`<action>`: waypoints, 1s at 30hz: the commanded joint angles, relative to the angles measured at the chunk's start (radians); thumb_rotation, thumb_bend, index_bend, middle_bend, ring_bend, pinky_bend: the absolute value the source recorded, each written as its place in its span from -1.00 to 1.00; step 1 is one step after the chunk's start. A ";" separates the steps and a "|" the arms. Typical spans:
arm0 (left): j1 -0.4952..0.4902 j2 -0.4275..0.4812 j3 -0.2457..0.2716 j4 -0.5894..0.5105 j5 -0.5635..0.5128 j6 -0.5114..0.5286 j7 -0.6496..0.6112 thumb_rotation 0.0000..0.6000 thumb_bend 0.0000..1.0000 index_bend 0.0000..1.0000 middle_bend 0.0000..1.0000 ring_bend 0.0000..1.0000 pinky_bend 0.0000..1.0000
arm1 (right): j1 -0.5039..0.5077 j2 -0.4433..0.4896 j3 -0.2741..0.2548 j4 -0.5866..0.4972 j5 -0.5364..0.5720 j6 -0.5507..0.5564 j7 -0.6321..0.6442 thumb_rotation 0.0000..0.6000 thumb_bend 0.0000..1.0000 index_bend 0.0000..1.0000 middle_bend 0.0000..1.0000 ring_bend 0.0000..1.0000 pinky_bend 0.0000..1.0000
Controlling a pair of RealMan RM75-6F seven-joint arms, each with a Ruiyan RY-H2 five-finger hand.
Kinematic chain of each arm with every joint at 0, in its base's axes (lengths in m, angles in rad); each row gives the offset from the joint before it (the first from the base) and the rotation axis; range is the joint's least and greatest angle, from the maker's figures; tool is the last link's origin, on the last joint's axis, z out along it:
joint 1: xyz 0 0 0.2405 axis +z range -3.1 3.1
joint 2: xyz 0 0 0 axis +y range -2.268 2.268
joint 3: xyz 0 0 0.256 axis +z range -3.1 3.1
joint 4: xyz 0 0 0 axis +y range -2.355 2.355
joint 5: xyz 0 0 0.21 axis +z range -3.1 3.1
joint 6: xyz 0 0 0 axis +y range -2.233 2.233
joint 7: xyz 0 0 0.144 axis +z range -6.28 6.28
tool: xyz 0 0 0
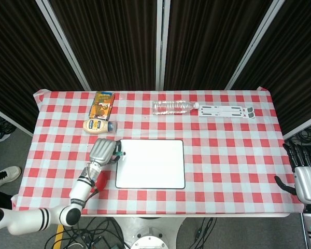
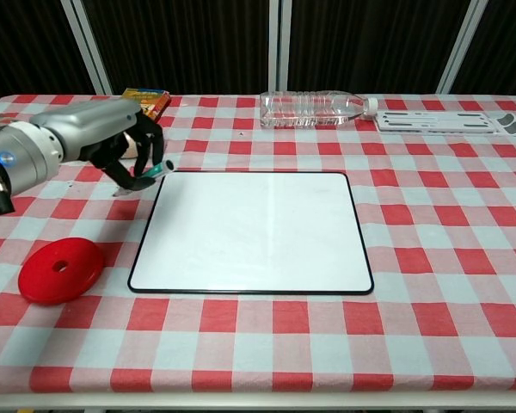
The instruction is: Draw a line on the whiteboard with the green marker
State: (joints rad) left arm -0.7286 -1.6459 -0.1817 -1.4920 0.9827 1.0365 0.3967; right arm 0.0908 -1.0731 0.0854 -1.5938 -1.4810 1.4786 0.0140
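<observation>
The whiteboard (image 1: 150, 164) (image 2: 254, 228) lies flat in the middle of the checked table, its surface blank. My left hand (image 1: 104, 151) (image 2: 112, 142) is raised just off the board's far left corner and grips the green marker (image 2: 151, 171) (image 1: 119, 154). The marker's light end points toward that corner; its other end sticks out past the fingers to the left. My right hand (image 1: 307, 177) hangs beyond the table's right edge with fingers spread and nothing in it; only the head view shows it.
A red disc (image 2: 60, 269) (image 1: 98, 179) lies left of the board near the front edge. At the back are an orange box (image 1: 102, 104), a mayonnaise bottle (image 1: 97, 125), a lying clear water bottle (image 2: 314, 107) and a white flat stand (image 2: 451, 122).
</observation>
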 commanded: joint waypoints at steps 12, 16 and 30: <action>-0.055 -0.086 -0.013 0.115 0.295 -0.102 -0.343 1.00 -0.12 0.21 0.23 0.67 0.88 | -0.006 -0.005 -0.006 -0.015 -0.016 0.012 0.002 1.00 -0.71 -1.00 -0.96 -1.00 -1.00; -0.059 -0.070 0.001 0.087 0.277 -0.099 -0.230 1.00 -0.12 0.21 0.23 0.67 0.88 | -0.005 -0.007 -0.006 -0.012 -0.017 0.011 0.004 1.00 -0.71 -1.00 -0.96 -1.00 -1.00; -0.095 -0.077 -0.001 0.064 0.070 -0.165 -0.007 1.00 -0.12 0.21 0.24 0.67 0.88 | -0.006 -0.012 -0.010 0.003 -0.016 0.004 0.020 1.00 -0.71 -1.00 -0.96 -1.00 -1.00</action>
State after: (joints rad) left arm -0.8161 -1.7194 -0.1798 -1.4264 1.0676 0.8807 0.3801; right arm 0.0846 -1.0850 0.0757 -1.5909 -1.4969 1.4826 0.0344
